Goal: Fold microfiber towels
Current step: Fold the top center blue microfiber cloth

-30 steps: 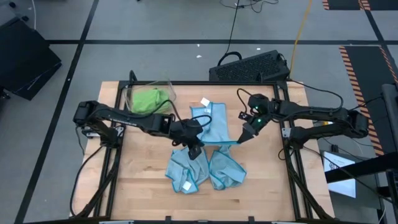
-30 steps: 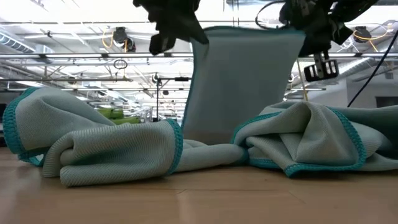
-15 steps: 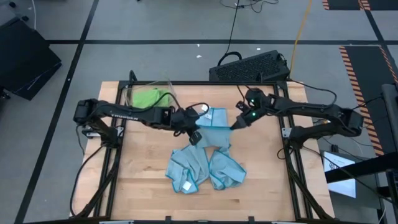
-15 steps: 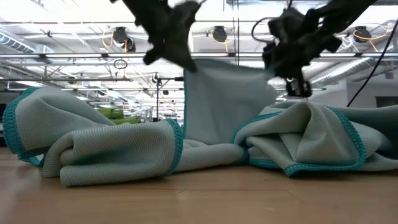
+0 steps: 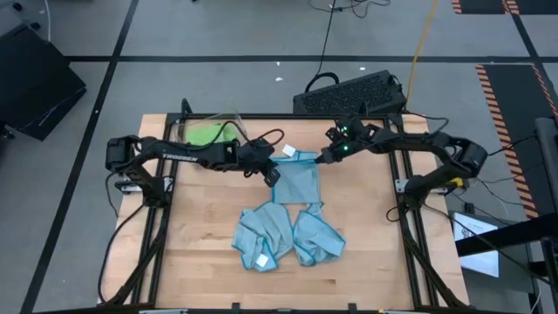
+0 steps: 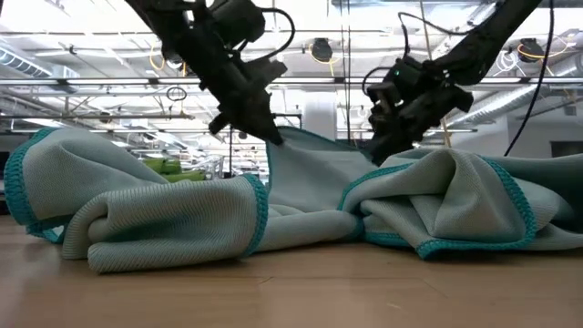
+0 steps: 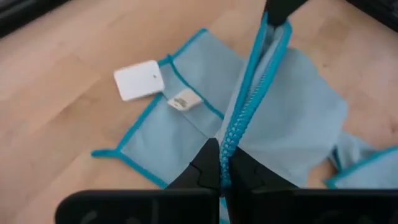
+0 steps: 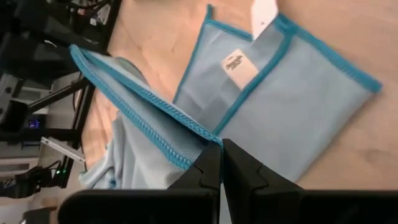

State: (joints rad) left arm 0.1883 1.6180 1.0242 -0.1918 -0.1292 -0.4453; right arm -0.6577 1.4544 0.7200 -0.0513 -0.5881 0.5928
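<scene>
- Holding one light blue towel (image 5: 296, 185) between them, both arms reach in toward the far middle of the wooden surface (image 5: 200, 262).
- Left gripper (image 5: 271, 174) is pinched tight on the towel's left corner. In its wrist view the teal hem (image 7: 244, 112) runs straight out from between the dark fingers (image 7: 205, 169).
- Right gripper (image 5: 324, 157) is clamped the same way on the right corner, hem tucked right at the fingertips (image 8: 209, 163).
- The held towel droops from the two grippers, and its near end trails down to the surface next to the other blue cloths.
- Its lower part lies flat on the wood, with a white tag (image 8: 235, 63). A small white card (image 7: 138, 80) lies on the wood touching its edge.
- Two more blue towels sit crumpled toward the near side: one on the left (image 5: 261, 235), one on the right (image 5: 318, 240), touching each other.
- Green towels (image 5: 205, 136) are bunched in the clear plastic bin (image 5: 234, 117) at the far left corner. Can't tell how many.
- From the low camera, the crumpled pair fills the front and the held towel (image 6: 305, 173) drapes down behind them.
</scene>
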